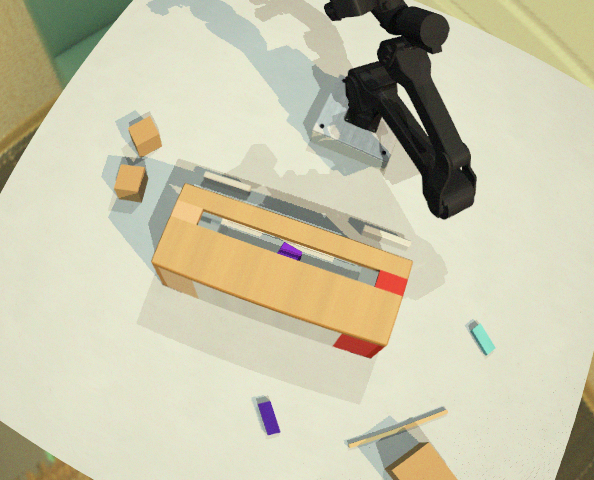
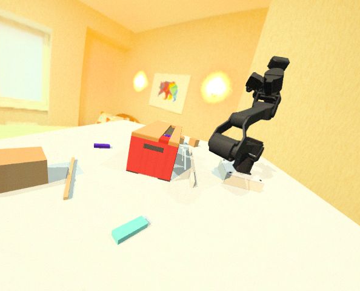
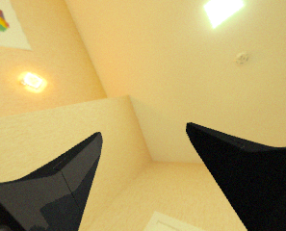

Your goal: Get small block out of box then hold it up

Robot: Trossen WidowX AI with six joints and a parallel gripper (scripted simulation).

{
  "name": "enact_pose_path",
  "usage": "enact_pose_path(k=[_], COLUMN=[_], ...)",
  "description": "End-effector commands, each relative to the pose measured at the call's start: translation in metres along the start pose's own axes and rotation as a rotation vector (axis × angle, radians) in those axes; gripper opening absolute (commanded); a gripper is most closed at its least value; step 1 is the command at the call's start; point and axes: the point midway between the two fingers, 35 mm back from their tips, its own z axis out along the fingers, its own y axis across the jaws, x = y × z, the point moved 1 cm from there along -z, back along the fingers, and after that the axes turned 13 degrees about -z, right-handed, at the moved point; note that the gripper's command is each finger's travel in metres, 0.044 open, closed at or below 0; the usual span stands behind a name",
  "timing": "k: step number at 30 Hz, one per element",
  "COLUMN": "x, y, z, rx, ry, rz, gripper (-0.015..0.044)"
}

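While the purple block (image 1: 290, 251) (image 2: 167, 136) lies boxed — well apart | pincer (image 3: 144, 131) — released, empty

The box (image 1: 266, 276) (image 2: 151, 156) near the middle of the worktop (image 1: 80, 361) (image 2: 220, 244) has a top like smooth, faintly grained wood, and the arm (image 1: 437, 103) (image 2: 252, 114) looks like dark, mostly matt plastic.

Warm yellow room, two lamps aglow
A colourful animal picture (image 2: 168, 91) hangs between wall lamps (image 2: 140, 81) (image 3: 33, 81); left, apparently a window (image 2: 19, 60).
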Motion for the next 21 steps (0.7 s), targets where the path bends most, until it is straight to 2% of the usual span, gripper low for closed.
enact_pose_path(k=[1, 5, 11, 16, 21], x=[0.000, 0.001, -0.018, -0.069, -0.133], y=[0.001, 0.015, 0.061, 0.105, 0.129], z=[0.001, 0.011, 0.041, 0.057, 0.053], rx=[-0.003, -0.074, -0.343, -0.700, -1.117], ry=[-0.001, -0.022, -0.090, -0.137, -0.117], rz=[0.008, 0.172, 0.685, 1.133, 1.472], gripper=[0.0400, 0.0400, 0.0400, 0.0400, 0.0400])
